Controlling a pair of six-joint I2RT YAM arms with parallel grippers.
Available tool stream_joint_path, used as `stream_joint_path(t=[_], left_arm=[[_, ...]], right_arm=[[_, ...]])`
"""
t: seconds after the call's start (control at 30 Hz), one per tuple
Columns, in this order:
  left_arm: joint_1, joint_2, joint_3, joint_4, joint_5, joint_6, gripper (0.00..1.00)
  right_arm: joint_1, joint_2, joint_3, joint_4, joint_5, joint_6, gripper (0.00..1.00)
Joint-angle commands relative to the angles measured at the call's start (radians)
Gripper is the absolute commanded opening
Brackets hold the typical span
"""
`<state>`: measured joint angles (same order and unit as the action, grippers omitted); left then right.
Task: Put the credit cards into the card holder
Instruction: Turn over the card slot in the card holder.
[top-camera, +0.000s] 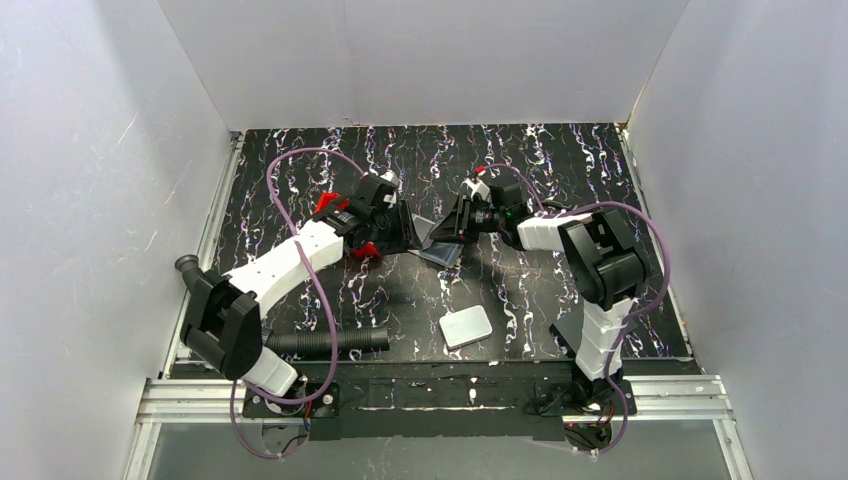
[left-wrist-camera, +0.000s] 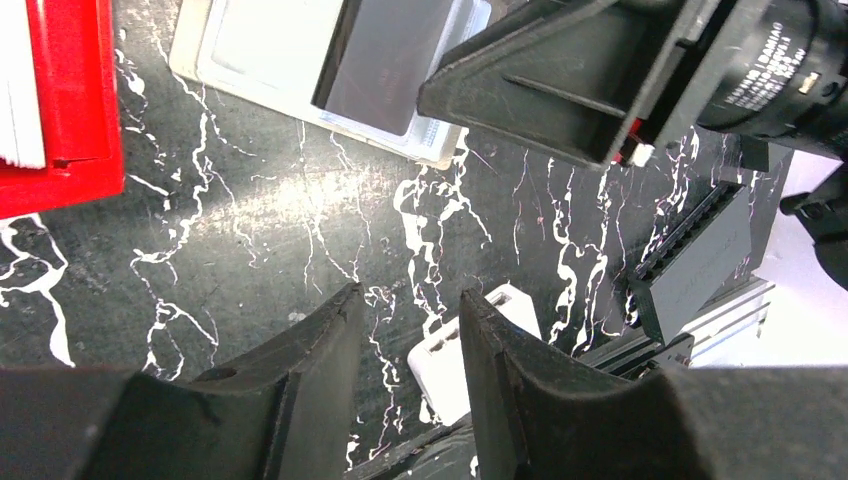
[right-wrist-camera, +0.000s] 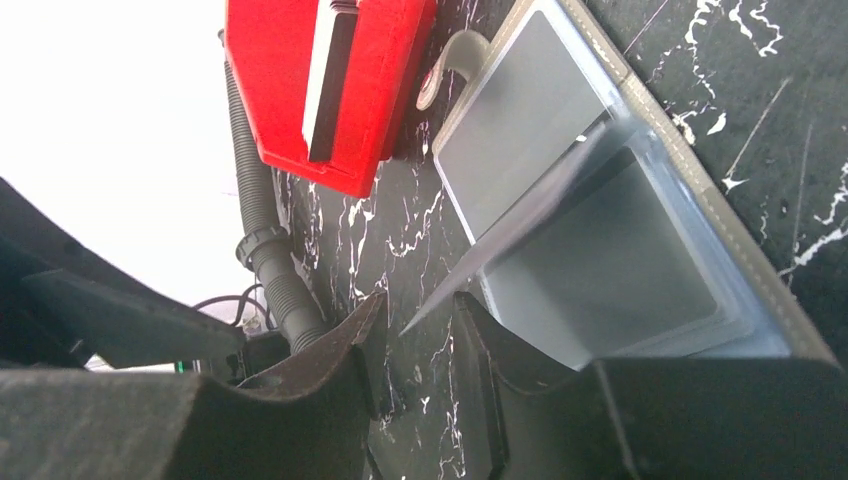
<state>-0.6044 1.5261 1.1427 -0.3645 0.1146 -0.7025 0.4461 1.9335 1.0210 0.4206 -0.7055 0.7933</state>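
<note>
The grey card holder lies open on the black marbled table between my two grippers. It also shows in the right wrist view and in the left wrist view. A thin card stands tilted over it, dark in the left wrist view. Its lower corner sits in the gap of my right gripper, against one finger. That gripper has its jaws apart. My left gripper is open and empty, above the table beside the holder. More cards stand in the red tray.
The red tray lies partly under my left arm; it also shows in the left wrist view. A thick white rounded slab lies near the front, and shows between the left fingers. A black ribbed hose lies at the front left. White walls enclose the table.
</note>
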Motion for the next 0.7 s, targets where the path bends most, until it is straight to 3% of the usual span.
stream_joint_path(t=[0.0, 0.33, 0.67], left_arm=[[-0.002, -0.062, 0.019, -0.061, -0.042, 0.024, 0.4], [0.006, -0.076, 0.036, -0.079, -0.053, 0.033, 0.44], [0.016, -0.106, 0.034, -0.087, -0.055, 0.038, 0.47]], right_arm=[[0.018, 0.033, 0.064, 0.036, 0.016, 0.013, 0.4], [0.028, 0.097, 0.154, 0.047, 0.023, 0.036, 0.41], [0.041, 0.165, 0.307, -0.031, 0.013, 0.018, 0.51]])
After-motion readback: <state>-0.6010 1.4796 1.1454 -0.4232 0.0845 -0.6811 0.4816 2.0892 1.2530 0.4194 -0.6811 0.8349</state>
